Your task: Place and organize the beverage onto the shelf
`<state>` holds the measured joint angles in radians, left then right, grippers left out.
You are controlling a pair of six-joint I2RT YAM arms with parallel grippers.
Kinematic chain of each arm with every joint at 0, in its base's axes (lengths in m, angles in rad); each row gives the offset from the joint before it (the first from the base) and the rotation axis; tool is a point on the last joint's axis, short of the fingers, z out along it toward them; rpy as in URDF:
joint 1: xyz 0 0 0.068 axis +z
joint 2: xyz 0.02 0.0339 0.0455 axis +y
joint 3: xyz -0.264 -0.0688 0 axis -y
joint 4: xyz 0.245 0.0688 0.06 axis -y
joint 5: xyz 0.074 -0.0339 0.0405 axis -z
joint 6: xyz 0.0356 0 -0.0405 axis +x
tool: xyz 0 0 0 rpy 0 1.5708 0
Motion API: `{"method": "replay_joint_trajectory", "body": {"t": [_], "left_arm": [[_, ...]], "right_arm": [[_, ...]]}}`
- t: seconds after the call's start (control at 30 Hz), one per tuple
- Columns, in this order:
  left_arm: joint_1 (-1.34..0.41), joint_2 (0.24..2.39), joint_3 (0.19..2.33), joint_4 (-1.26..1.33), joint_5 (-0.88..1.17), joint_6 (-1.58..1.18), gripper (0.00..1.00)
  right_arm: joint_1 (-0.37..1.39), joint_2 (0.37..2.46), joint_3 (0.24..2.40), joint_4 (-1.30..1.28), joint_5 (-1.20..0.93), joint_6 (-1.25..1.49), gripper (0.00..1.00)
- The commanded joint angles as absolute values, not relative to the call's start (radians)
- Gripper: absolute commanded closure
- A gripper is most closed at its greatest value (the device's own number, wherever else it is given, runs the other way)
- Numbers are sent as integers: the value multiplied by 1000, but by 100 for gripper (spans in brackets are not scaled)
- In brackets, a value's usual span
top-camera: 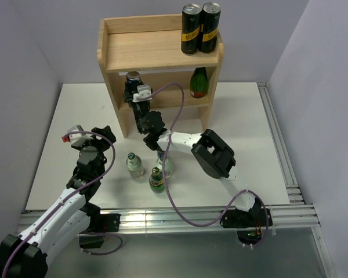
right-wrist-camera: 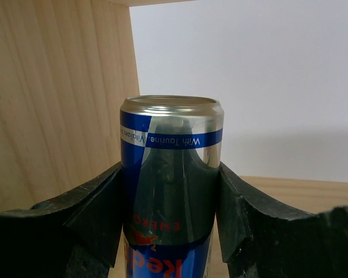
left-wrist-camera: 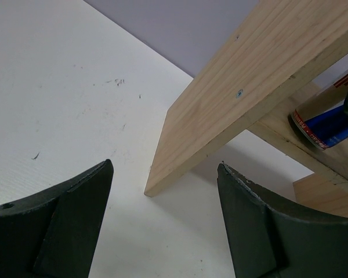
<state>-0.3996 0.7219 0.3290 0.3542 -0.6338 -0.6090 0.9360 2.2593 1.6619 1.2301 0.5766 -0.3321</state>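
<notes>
Operator: So, where does my can stand?

Spotter: Your right tool (right-wrist-camera: 171, 194) is clamped on the blue-silver can (right-wrist-camera: 171, 150), one finger on each side, under the top board of the shelf (top-camera: 140, 55). A side panel rises close beside the tool. Whether the can's base rests on the lower board, I cannot tell.

Operator: And the other arm?

Spotter: Your left tool (left-wrist-camera: 165, 197) has its fingers apart with nothing between them. It hangs over the worktop (top-camera: 249, 133), with the shelf's side panel ahead of it.

Operator: How much is done?

Spotter: Roughly half, by my reckoning. Two black cans (top-camera: 200, 28) stand side by side on the top board. One dark-green bottle (top-camera: 198, 83) stands on the lower board, well off to the side of your right tool. Behind that tool, near its arm, three drinks wait on the worktop: two clear bottles (top-camera: 134, 164) with green caps and a loose green bottle (top-camera: 157, 180). You have this can to release, then those three to carry up and line up by kind.
</notes>
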Motion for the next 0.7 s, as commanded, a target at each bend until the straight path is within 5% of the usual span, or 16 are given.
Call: {"method": "replay_joint_trajectory", "body": {"t": [0.0,0.57,0.63,0.67], "left_arm": [[-403,703,322,385,-650,-592,21],[-402,698,324,379,-661,-594,21],[-403,698,324,379,-661,-592,21],[-403,698,324,379,-660,-592,21]], "right_arm": [[951,2214,1626,1180,635,-308,60],[973,2183,1583,1102,667,-285,21],[974,2183,1578,1100,666,-284,22],[974,2183,1582,1095,666,-285,41]]}}
